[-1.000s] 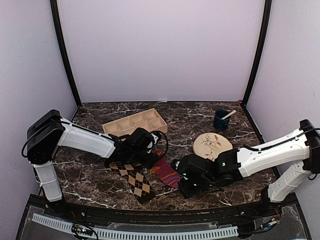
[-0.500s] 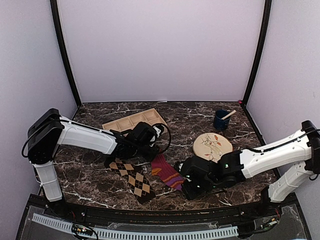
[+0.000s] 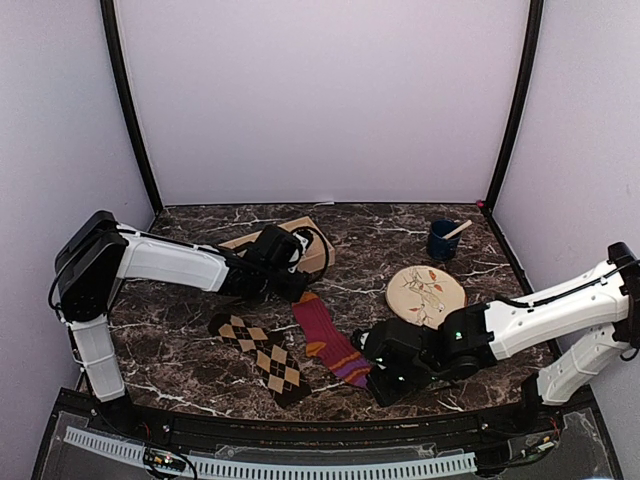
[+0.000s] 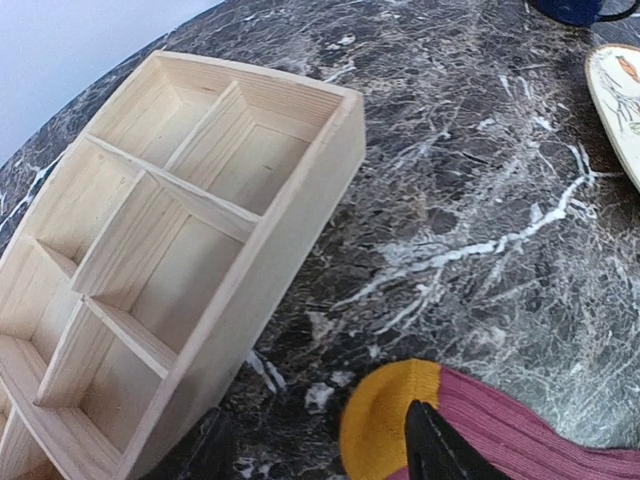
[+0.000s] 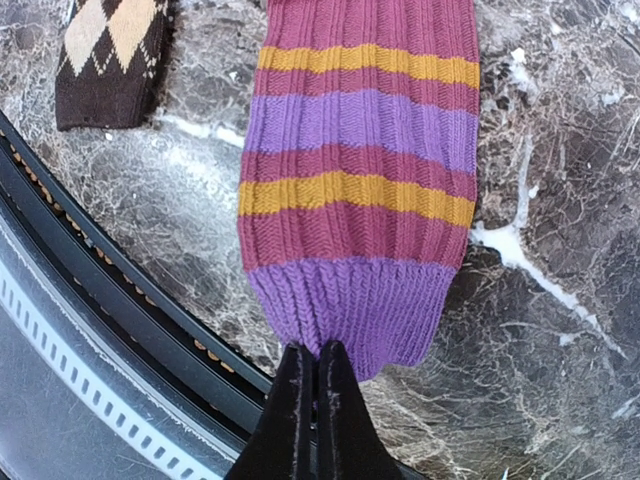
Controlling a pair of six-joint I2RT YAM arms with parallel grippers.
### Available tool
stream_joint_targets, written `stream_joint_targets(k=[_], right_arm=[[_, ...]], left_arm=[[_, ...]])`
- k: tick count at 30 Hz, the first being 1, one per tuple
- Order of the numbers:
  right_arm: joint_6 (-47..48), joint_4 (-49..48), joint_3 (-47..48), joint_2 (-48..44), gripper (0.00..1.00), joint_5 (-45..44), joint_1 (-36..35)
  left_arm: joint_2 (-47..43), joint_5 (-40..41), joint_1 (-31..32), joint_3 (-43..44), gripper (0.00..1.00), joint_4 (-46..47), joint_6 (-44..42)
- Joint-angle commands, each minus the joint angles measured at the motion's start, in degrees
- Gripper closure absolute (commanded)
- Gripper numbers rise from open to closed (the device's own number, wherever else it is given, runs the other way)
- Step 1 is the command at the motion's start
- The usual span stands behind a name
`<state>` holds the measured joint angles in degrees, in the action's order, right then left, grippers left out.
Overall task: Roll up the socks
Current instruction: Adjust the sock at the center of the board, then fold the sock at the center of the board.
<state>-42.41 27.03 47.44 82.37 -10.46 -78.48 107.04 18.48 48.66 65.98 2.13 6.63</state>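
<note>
The maroon sock [image 3: 325, 335] with orange and purple stripes lies stretched out straight on the marble. My right gripper [image 3: 380, 372] is shut on its purple cuff [image 5: 350, 300] at the near end, its jaws [image 5: 318, 350] pressed together. The sock's orange toe [image 4: 385, 425] lies at the far end, partly under one finger of my left gripper [image 4: 320, 450]. That gripper [image 3: 297, 290] stands open beside the wooden tray. The dark brown argyle sock [image 3: 258, 352] lies flat to the left of the striped one, and its cuff end [image 5: 105, 60] shows in the right wrist view.
A wooden compartment tray [image 3: 312, 250] sits just behind the left gripper, its wall [image 4: 300, 190] close to the fingers. A round patterned plate [image 3: 425, 290] lies at right of centre. A blue cup [image 3: 441, 240] with a stick stands behind it. The table's black front rail [image 5: 120, 290] is near the right gripper.
The left gripper has moved back toward the tray, leaving the striped sock's toe on the marble. The right gripper has shifted slightly nearer. The sock now lies straight and full length.
</note>
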Motion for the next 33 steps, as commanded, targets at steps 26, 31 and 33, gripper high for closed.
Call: stream_joint_targets(k=[26, 31, 33], right_arm=[[8.72, 20.04, 24.75, 11.52, 1.00, -10.34, 0.07], [12.61, 20.79, 29.45, 13.94, 1.00, -12.12, 3.19], [14.19, 20.87, 31.00, 15.10, 1.00, -12.19, 4.24]], left_arm=[[-21.12, -10.16, -0.31, -19.36, 0.40, 6.09, 13.11], [-23.27, -9.53, 0.87, -21.85, 0.40, 7.20, 15.18], [-23.57, -9.02, 1.36, -22.30, 0.41, 7.28, 15.58]])
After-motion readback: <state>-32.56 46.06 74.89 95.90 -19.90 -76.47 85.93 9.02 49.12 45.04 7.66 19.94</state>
